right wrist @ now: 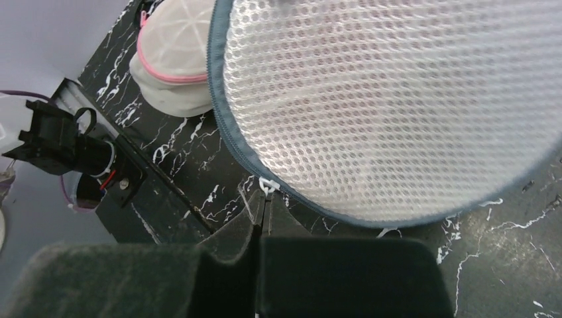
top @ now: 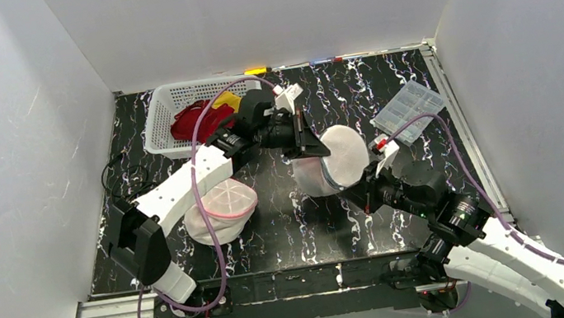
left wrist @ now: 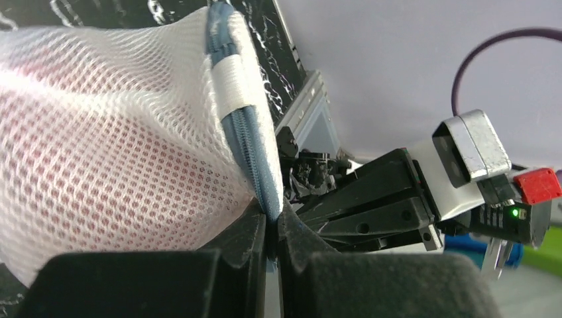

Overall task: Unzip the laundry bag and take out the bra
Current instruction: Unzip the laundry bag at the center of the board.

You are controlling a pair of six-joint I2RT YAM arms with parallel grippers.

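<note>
The mesh laundry bag (top: pixel 337 159) is held up over mid-surface (top: pixel 289 233), between both arms. The left end effector (left wrist: pixel 272 228) is clamped tight on its blue zipper (left wrist: pixel 242 132). The right end effector (right wrist: pixel 264 211) is pinched onto the small white zipper pull (right wrist: pixel 267 185) at the bag's lower rim. Something pinkish shows through the mesh, too blurred to name

White walls (top: pixel 7 123), blk marbled tbl (top: pixel 296 223)

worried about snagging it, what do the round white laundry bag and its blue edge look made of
Round white laundry bag: soft matte mesh, probably polyester, going by its honeycomb holes. Blue edge: woven zipper tape, seemingly fabric, with fine ribbed teeth.
</note>
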